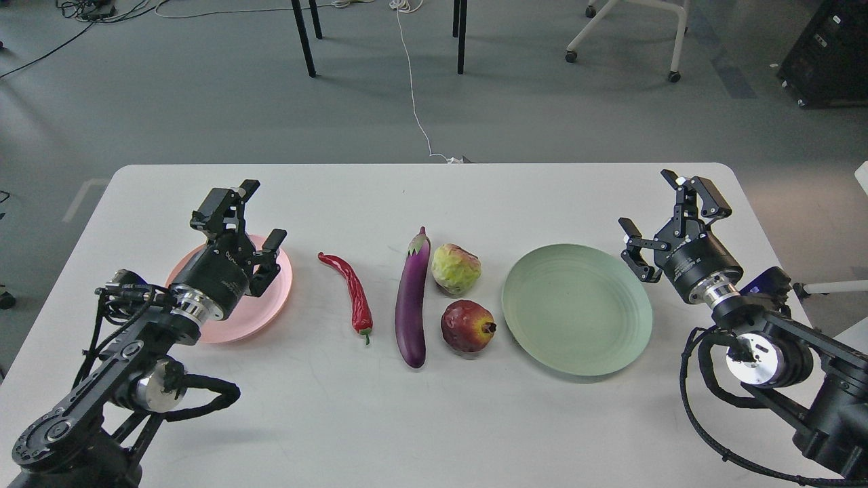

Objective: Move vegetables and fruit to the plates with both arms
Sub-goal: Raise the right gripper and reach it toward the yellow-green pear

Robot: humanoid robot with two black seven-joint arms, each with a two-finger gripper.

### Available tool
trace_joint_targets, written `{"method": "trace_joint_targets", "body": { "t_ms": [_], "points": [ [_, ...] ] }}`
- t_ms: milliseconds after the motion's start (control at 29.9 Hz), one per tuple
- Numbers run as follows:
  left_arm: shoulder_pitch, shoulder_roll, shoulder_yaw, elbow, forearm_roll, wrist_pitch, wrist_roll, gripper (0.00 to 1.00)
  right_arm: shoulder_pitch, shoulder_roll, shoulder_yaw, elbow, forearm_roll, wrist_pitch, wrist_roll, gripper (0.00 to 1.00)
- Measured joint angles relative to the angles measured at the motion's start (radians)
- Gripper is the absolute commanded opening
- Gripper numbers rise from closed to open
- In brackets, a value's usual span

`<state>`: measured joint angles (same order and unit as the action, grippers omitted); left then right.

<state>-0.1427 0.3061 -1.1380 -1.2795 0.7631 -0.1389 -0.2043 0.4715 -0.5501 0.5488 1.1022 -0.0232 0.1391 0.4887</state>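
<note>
On the white table, a red chili pepper and a long purple eggplant lie side by side in the middle. Right of them sit a bumpy yellow-green fruit and, nearer me, a dark-red pomegranate. The pink plate lies at the left, partly hidden by my left gripper, which hovers open above it with nothing held. The pale green plate is bare at the right. Just past its right rim, my right gripper stands open with nothing held.
Beyond the table's far edge the grey floor holds black table legs, a white cable, a wheeled chair base and a black case. Both arms' elbows and cables fill the near corners.
</note>
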Motion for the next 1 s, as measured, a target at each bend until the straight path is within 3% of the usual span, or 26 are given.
{"method": "trace_joint_targets", "body": {
  "t_ms": [200,301,568,768,1002],
  "points": [
    [0.0,0.014,0.008,-0.002,0.0,-0.003,0.002,0.99,0.021,-0.047,-0.012,0.028,-0.011,0.024,0.0,0.98],
    [-0.009,0.031,0.004,-0.003,-0.008,-0.004,0.001,0.99,0.115,-0.097,-0.075,0.031,-0.065,0.031,0.0,0.98],
    [-0.047,0.091,0.002,-0.012,-0.01,-0.008,0.0,0.99,0.685,-0.143,-0.599,0.01,-0.514,0.074,0.0,0.99],
    [-0.052,0.1,0.004,-0.036,-0.01,-0.005,0.002,0.99,0.991,0.072,-0.98,-0.088,-0.855,0.078,0.0,0.99],
    [-0.038,0.104,0.007,-0.088,-0.01,0.006,0.002,0.99,1.057,0.354,-1.215,-0.22,-0.977,0.077,0.0,0.99]
  ]
}}
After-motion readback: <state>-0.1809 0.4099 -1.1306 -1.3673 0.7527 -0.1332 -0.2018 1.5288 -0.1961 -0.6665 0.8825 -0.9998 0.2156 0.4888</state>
